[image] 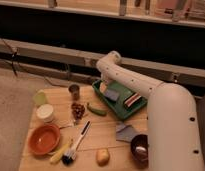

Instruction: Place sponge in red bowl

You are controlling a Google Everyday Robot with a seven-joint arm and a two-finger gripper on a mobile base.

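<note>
My arm (172,125) rises from the near right corner, its thick white upper segment filling that side of the scene. From there a slimmer white link (133,80), dotted with small dark fasteners, reaches away toward the far left. It ends in a rounded joint (112,60), the farthest point of the reach, where the wrist bends sharply back down. My gripper (103,86) hangs just beneath that joint, pointing downward, near the middle of the scene.
</note>
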